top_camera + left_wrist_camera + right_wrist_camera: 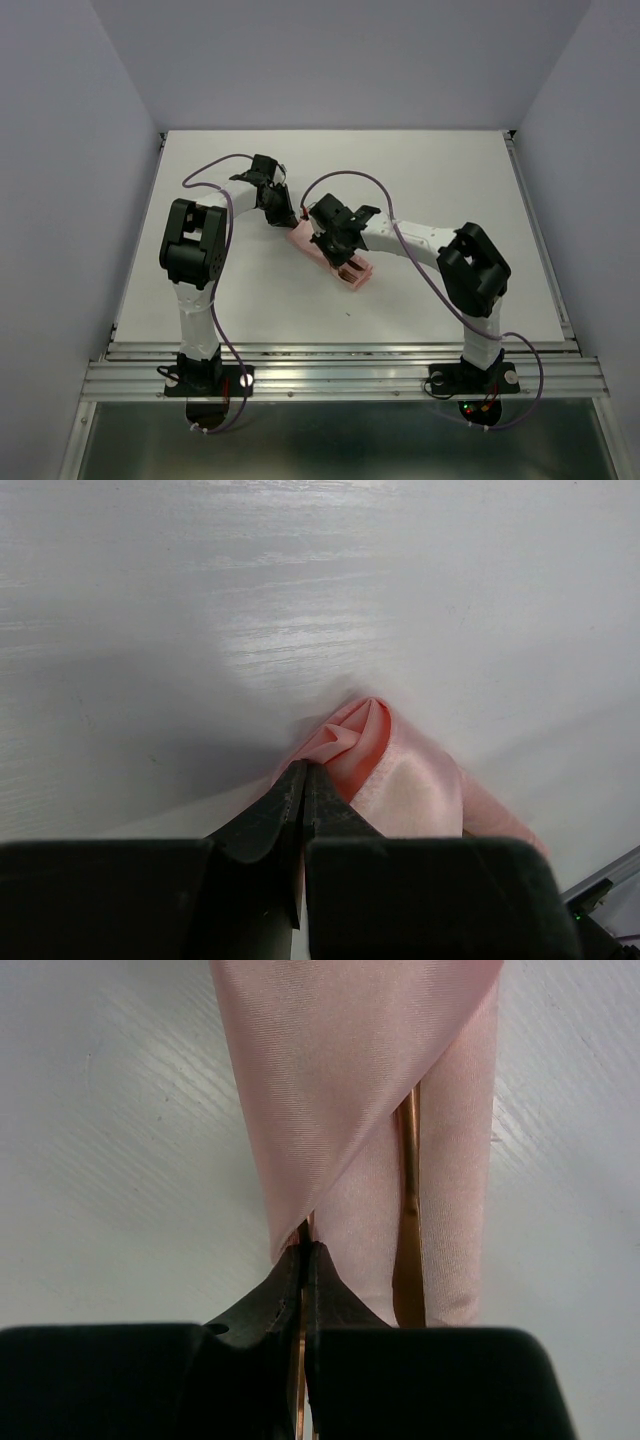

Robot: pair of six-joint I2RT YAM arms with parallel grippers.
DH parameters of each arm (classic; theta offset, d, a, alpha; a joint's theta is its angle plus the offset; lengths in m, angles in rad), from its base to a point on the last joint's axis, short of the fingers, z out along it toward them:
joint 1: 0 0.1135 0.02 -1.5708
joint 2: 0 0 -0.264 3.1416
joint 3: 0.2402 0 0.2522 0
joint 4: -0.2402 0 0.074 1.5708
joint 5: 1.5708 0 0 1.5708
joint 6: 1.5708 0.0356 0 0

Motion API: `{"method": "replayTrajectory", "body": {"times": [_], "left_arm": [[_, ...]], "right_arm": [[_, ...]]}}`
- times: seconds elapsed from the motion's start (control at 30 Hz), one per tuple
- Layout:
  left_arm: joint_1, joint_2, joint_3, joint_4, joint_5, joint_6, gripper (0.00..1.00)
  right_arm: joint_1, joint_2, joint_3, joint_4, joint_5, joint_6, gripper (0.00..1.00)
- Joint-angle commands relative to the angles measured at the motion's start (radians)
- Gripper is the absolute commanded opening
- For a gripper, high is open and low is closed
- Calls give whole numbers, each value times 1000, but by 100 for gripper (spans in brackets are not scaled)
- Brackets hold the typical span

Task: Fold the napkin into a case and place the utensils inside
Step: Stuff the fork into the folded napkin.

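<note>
The salmon-pink napkin lies mid-table, folded into a narrow case. My left gripper is at its far left end, shut on a bunched corner of the cloth, with its tips down at the table. My right gripper is over the case's near end. It is shut on a thin reddish-brown utensil whose far end goes under the diagonal flap. The second utensil lies inside the case's open slit on the right.
The white table is walled on the left, back and right, with a metal rail along the near edge. Purple cables loop over both arms above the napkin.
</note>
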Motion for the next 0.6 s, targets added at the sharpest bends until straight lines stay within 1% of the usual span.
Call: {"method": "replayTrajectory", "body": {"times": [0.0, 0.33, 0.57], "left_arm": [[4, -53, -13, -10, 5, 17, 11], [4, -51, -15, -8, 5, 19, 11], [4, -51, -16, -10, 5, 21, 11]], "right_arm": [[14, 10, 16, 84, 29, -12, 1], [14, 45, 24, 107, 59, -46, 1], [14, 41, 25, 118, 72, -55, 1]]}}
